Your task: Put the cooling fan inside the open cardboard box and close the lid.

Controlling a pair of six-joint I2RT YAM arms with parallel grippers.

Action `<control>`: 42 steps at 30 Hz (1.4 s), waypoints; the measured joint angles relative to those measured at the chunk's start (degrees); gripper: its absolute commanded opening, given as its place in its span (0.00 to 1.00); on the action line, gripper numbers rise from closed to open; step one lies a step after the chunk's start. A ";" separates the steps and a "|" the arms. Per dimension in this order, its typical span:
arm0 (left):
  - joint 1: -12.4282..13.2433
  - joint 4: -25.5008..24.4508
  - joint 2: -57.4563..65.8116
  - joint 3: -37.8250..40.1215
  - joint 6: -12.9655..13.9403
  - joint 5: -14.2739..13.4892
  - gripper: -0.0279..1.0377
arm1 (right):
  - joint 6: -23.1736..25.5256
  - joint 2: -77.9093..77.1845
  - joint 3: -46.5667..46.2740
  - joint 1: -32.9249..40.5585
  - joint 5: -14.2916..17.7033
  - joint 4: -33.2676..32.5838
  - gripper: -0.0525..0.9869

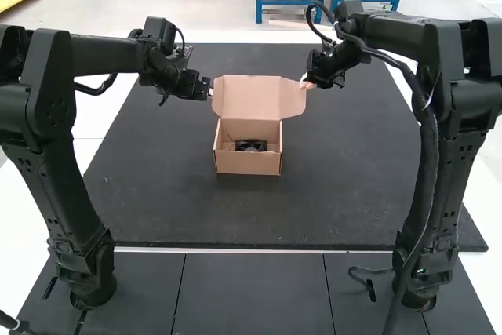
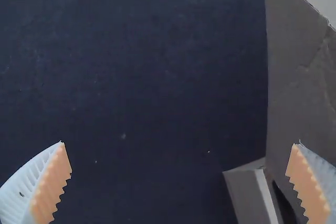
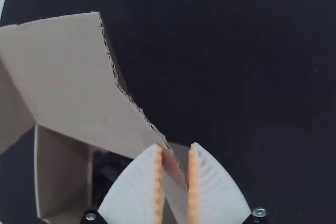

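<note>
Right tool [image 3: 173, 149] nearly closed, pinching the ragged edge of the lid's right flap [image 3: 79, 82]. Left tool [image 2: 178, 146] spread wide, holding nothing, just beside the lid's left edge; can't tell if it touches. Lid [image 1: 255, 97] stands upright behind the cardboard box [image 1: 248, 159], cooling fan [image 1: 251, 146] inside. Box sits mid-mat [image 1: 353, 170], well apart from the mat's edges.

A pale worktop [image 1: 90, 125]; a dark mat [image 1: 157, 194] spread flat over its middle; darker panels [image 1: 251, 296] along the near edge; even light.
</note>
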 measured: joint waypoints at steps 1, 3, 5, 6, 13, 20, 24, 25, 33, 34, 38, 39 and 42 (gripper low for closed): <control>0.00 0.00 0.00 0.02 0.00 0.00 0.93 | 0.00 0.00 0.00 0.02 0.00 0.20 0.07; 0.00 0.00 0.00 0.00 0.00 0.00 0.93 | -0.07 0.00 0.00 0.00 -0.02 0.37 0.05; 0.00 -0.07 0.00 0.02 0.00 0.00 0.93 | -0.31 0.00 0.00 0.00 -0.02 0.35 0.04; 0.00 -0.11 0.00 0.02 0.00 0.00 0.93 | -0.55 0.00 0.00 0.00 0.00 0.35 0.04; 0.00 -0.72 0.00 0.02 0.00 0.00 0.93 | -4.81 -0.02 0.17 0.90 1.20 -0.59 0.05; 0.00 -0.85 -0.81 0.02 0.00 0.00 0.93 | -6.84 -2.05 -1.73 6.49 3.48 4.70 0.05; 0.00 -0.94 -1.55 0.02 0.00 0.00 0.93 | -7.02 -2.51 -2.12 10.01 4.22 4.66 0.05; 0.00 -0.98 -1.55 0.02 0.00 0.00 0.93 | -7.04 -2.51 -2.32 10.47 4.39 4.68 0.05; 0.00 -3.02 -1.66 0.02 0.02 0.02 0.93 | -6.56 -2.56 -2.49 11.13 5.05 4.61 0.05; 0.00 -3.58 -1.66 0.02 0.02 0.17 0.93 | -6.45 -2.60 -2.49 11.15 5.18 4.50 0.05; -0.07 -5.18 -2.16 0.02 0.04 1.09 0.93 | -6.36 -3.34 -2.86 11.17 5.35 3.26 0.05; -0.13 -5.16 -2.58 0.00 0.04 1.20 0.93 | -6.36 -3.78 -3.26 11.17 5.40 2.91 0.05; -0.55 -4.74 -4.76 -0.24 0.07 1.57 0.93 | -6.36 -5.40 -4.63 11.17 5.46 1.77 0.05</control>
